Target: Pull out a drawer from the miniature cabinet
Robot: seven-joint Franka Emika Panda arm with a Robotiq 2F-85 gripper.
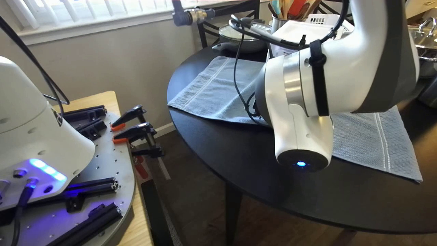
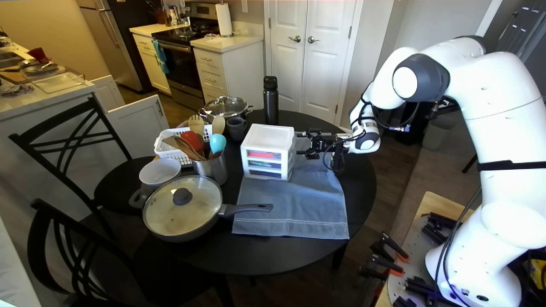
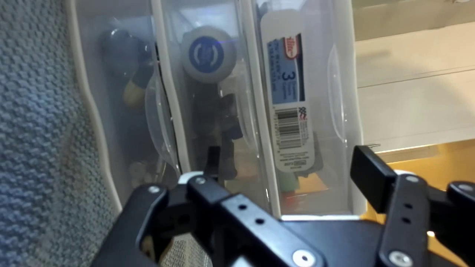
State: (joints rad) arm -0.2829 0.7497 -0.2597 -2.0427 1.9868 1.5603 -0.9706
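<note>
In an exterior view, the cabinet point(image 2: 269, 136) is seen upright on the towel point(image 2: 294, 209), left of the gripper point(image 2: 300, 143). In the wrist view, from the left: the cabinet's lowest drawer point(image 3: 124, 122) is shown next to the towel, its front turned toward the gripper, its long axis run from top to bottom (upper end leaned slightly left); the two upper drawers point(image 3: 322, 96) are overlapped by the fingers point(image 3: 373, 178), which are held wide apart.
</note>
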